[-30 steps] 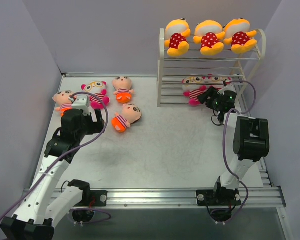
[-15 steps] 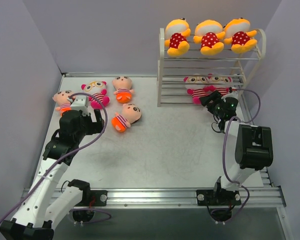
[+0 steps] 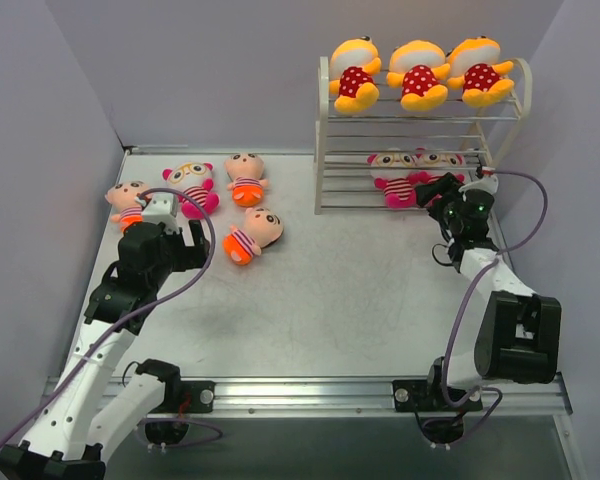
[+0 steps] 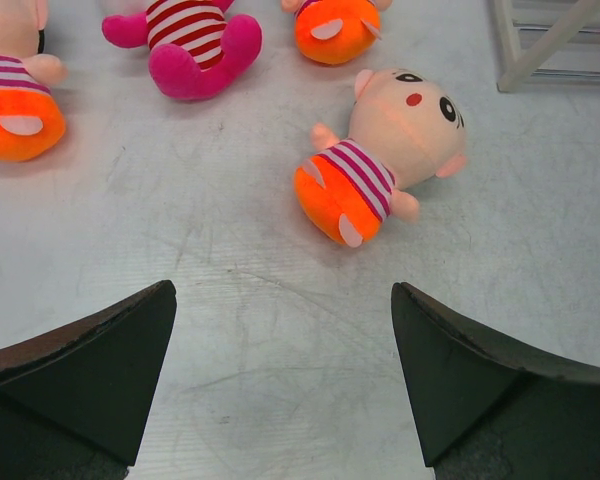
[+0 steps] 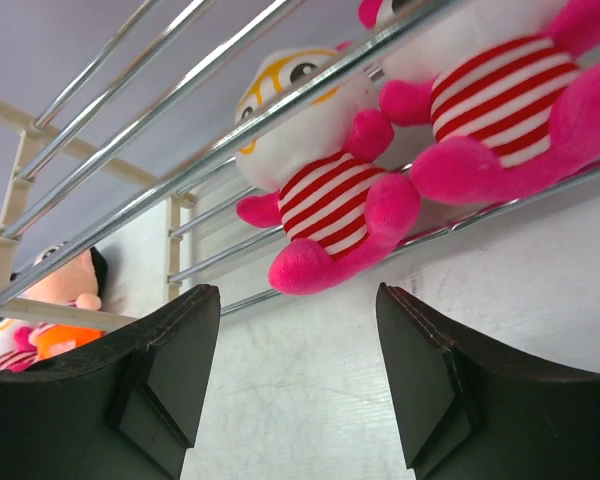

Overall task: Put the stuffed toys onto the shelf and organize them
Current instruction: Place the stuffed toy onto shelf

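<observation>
We count nine in all. Three yellow-orange dolls [image 3: 417, 75] sit in a row on the top tier of the shelf [image 3: 323, 130], one kind to a level, which we take to be the sorting rule. Two pink-striped dolls [image 5: 325, 190] sit side by side on a lower tier, resting on its rods; which lower tier we cannot tell. The third pink-striped doll [image 3: 192, 185] lies on the surface [image 3: 330, 290] at the left, well apart from the shelf, with three peach-faced dolls [image 3: 246, 177] around it. So five are shelved and four are not.

The right tool [image 5: 292, 295] hangs just in front of the two pink-striped dolls, its jaws partly apart with nothing between them. We judge it is placed there to tidy the pair or to draw clear of them. The left tool [image 4: 280, 295] hovers over the surface, spread wide and empty, facing the nearest peach-faced doll [image 4: 380, 160], which lies on its back. The wide spread suits that plump body.
</observation>
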`<state>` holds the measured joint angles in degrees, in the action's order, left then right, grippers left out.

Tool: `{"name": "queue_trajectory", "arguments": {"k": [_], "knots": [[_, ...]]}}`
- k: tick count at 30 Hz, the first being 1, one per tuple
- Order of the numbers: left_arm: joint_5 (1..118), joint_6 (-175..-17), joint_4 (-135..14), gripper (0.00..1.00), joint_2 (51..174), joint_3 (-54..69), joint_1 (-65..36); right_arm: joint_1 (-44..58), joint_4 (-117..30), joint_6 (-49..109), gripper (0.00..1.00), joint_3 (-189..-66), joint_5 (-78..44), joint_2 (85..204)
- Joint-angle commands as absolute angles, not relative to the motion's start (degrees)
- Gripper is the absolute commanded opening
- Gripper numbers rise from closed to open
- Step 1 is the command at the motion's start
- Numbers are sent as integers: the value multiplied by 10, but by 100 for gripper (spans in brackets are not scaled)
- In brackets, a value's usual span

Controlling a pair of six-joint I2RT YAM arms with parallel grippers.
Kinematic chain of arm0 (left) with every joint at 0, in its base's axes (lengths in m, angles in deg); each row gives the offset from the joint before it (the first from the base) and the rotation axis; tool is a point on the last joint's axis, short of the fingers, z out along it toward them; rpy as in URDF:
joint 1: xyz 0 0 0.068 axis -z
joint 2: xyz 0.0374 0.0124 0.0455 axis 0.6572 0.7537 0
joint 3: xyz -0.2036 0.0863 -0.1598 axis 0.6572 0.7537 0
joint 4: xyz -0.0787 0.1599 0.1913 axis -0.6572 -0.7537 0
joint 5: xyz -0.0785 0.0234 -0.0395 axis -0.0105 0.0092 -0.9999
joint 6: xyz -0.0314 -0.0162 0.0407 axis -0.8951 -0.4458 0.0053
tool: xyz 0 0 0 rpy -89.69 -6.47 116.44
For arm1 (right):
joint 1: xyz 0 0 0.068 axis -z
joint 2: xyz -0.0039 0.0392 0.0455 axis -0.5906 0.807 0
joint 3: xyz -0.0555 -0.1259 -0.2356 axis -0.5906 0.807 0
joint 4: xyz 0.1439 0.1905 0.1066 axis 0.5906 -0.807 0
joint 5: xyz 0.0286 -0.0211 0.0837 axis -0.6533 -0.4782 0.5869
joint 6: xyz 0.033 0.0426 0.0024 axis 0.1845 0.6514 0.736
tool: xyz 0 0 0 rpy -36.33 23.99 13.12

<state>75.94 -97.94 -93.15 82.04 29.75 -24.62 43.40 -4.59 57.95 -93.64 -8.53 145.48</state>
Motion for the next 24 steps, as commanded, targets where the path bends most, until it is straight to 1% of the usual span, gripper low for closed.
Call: {"name": "queue_trajectory", "arguments": {"k": [1,4,9,12,16,24], "knots": [[760,-969,-928,97,812,297,-241,437,-146,487,64,-981,-114,1424],[759,-969,-927,97,812,295,-239,419,-185,440,64,-1001,-141,1421],[759,-969,-928,97,814,296,-237,369,-178,406,64,-998,-183,1438],[760,-969,-928,97,815,297,-237,368,-141,432,63,-991,-163,1459],[760,-968,-928,97,816,297,-237,367,-71,527,60,-978,-129,1491],[761,-968,-929,97,819,296,-237,366,49,626,58,-975,-122,1579]]}}
